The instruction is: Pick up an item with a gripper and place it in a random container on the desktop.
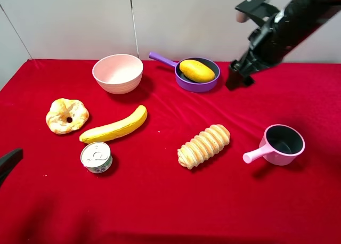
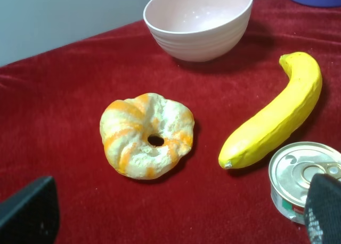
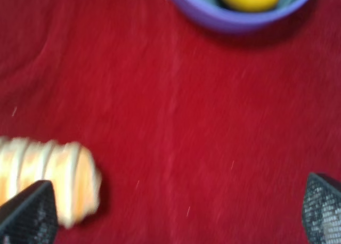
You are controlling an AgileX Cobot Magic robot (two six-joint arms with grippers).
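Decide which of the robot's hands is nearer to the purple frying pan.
Right. The right hand hangs just beside the purple frying pan, which holds the mango. The left hand sits far off near the can and the table's front edge.

Open red surface (image 1: pixel 160 212) spans the front; bread loaf (image 1: pixel 204 146) and pink saucepan (image 1: pixel 279 144) flank a clear lane.
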